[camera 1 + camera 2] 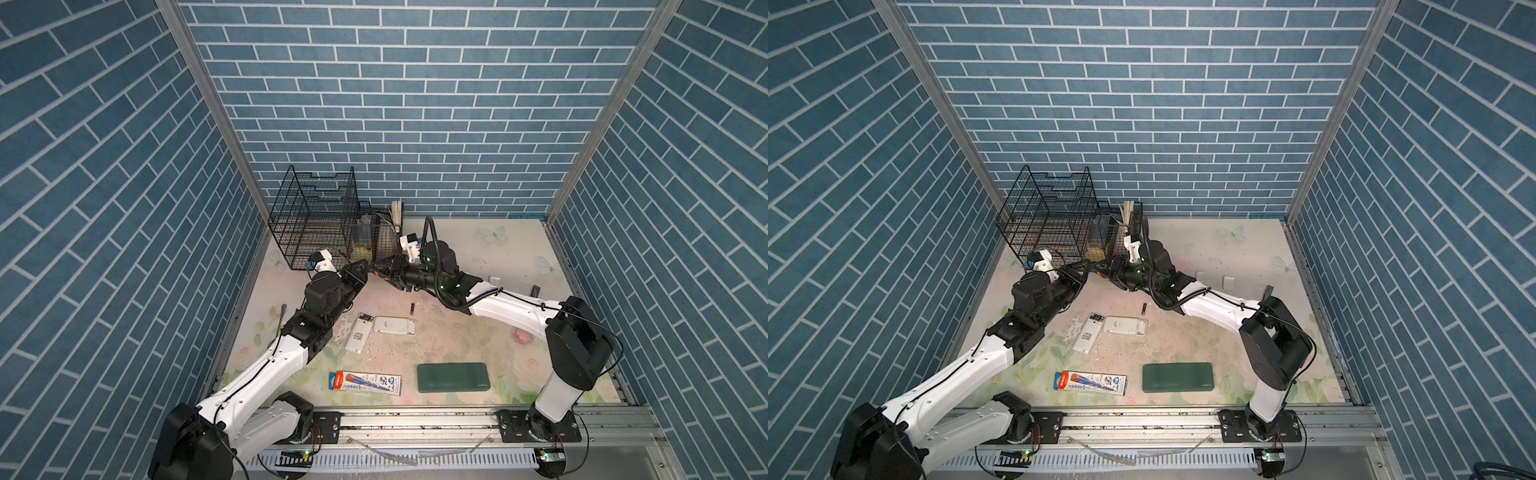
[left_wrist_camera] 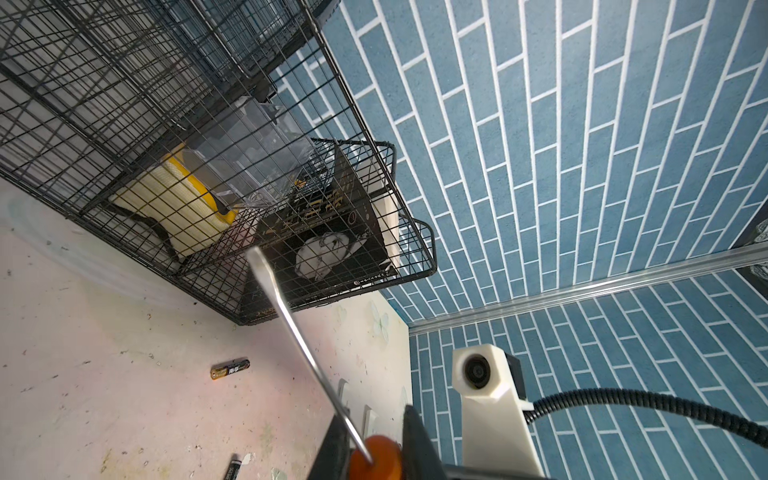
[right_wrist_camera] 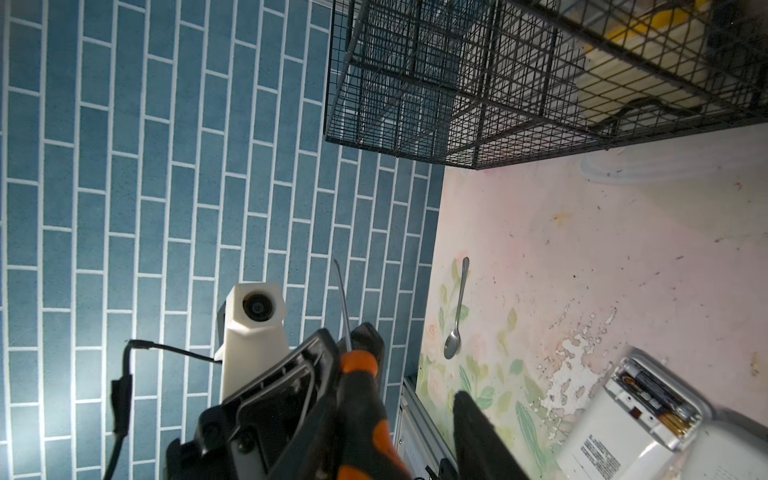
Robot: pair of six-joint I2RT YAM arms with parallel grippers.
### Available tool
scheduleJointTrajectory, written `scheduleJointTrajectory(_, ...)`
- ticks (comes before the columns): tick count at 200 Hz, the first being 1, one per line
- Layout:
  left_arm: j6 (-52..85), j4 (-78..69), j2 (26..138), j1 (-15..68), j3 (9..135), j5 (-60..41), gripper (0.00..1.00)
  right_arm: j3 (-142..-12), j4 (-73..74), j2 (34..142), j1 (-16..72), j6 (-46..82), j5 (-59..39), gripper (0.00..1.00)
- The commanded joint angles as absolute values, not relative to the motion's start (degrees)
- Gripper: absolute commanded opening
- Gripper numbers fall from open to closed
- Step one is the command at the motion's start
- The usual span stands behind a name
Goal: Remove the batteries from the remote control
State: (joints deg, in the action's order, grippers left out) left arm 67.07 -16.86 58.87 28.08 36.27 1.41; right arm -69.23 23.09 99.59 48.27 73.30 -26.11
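A black battery (image 2: pixel 230 369) with gold end lies on the table (image 2: pixel 104 395).

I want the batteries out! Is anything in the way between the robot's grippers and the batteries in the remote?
Nothing covers the batteries: the remote has its compartment open, with another white device right beside it. But the left gripper and right gripper are both at the screwdriver, off by the wire rack.

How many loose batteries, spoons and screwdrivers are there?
Loose batteries: 2
Spoon: 1
Screwdriver: 1
Total: 4
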Motion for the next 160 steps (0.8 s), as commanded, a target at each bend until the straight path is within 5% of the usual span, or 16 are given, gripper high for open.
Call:
scheduleJointTrajectory(1, 67.04, -17.93, 58.58, 29.04, 35.86, 1.47, 0.0, -73.0, 24.59, 101.35, 48.61, 75.06, -25.14, 0.45)
scheduleJointTrajectory(63, 67.62, -17.4, 57.98, 31.28, 34.52, 4.83, 0.0, -74.16, 26.46, 102.22, 48.71, 76.63, -24.75, 0.39)
scheduleJointTrajectory(160, 67.94, -17.34, 54.67, 29.8, 33.89, 13.58, 0.0, -69.18, 26.39, 97.21, 49.98, 76.33, -20.81, 0.45)
